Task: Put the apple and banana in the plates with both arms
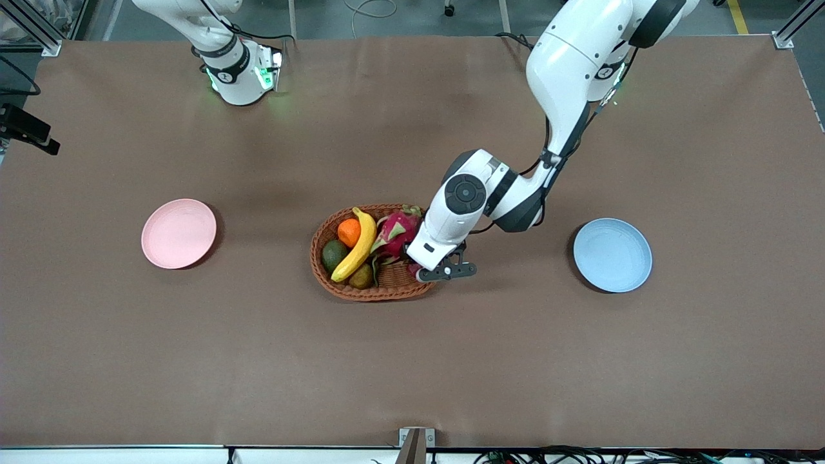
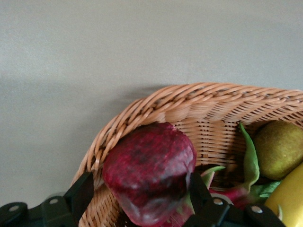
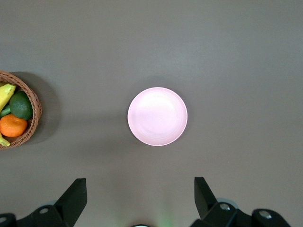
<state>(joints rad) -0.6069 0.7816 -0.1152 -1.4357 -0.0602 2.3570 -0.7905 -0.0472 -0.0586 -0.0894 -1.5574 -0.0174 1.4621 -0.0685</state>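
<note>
Reaching into the basket (image 1: 374, 254) at its end toward the left arm, your left gripper (image 1: 430, 269) is closing its two black fingers (image 2: 81, 195) on either side of the apple (image 2: 149, 171). In the left wrist view the fingers are around the maroon skin on both flanks but still closing, so you are not yet holding the fruit. That grip across the widest part is likely chosen because the fruit is round and would roll out of a shallower pinch.

The banana (image 1: 356, 244) is lying in the basket, resting between the orange (image 1: 349, 232) and the dragon fruit (image 1: 396, 233), with a green fruit (image 1: 334, 254) beside it toward the right arm's end. It is untouched.

Your right gripper (image 3: 140, 198) is waiting high over the pink plate (image 1: 178, 232), its fingers spread wide apart and holding nothing; the right wrist view is looking straight down at that plate. The blue plate (image 1: 612, 254) is sitting toward the left arm's end of the table, well apart from the basket, and is probably where your apple is going, being the closer one for that arm.
</note>
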